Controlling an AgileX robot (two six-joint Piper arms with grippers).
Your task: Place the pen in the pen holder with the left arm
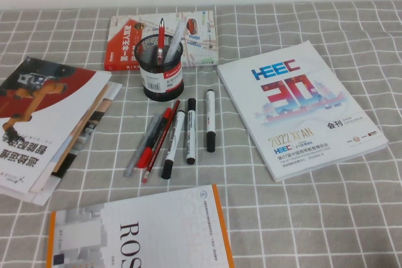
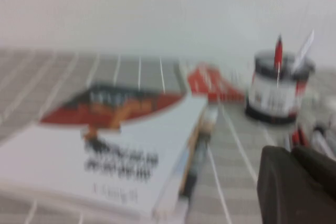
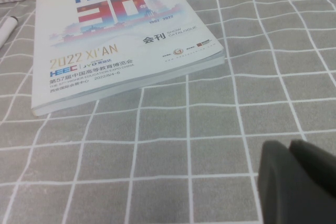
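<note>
While pen (image 1: 161, 36) in pen holder (image 1: 162, 70), left hand (image 2: 299, 182) near, right hand (image 3: 296, 182) by "HEEC" catalogue (image 3: 105, 35), grips unclear.

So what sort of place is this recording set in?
Probably an office or lab desk staged for a tidying demo: a checked grey tablecloth, a mesh pen holder, loose markers and an exhibition catalogue.

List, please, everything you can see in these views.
pen: one, red, standing in pen holder
pen holder: one, black mesh, far centre
white pen: one, in holder
loose markers: about six, red, grey, white-black, before holder
map book: one, red-white, behind holder
booklet stack: one, left
catalogue: one, white, right
ROS book: one, white-orange, near edge
tablecloth: one, grey checked
left gripper: one, black, beside booklet stack
right gripper: one, black, near catalogue
</note>
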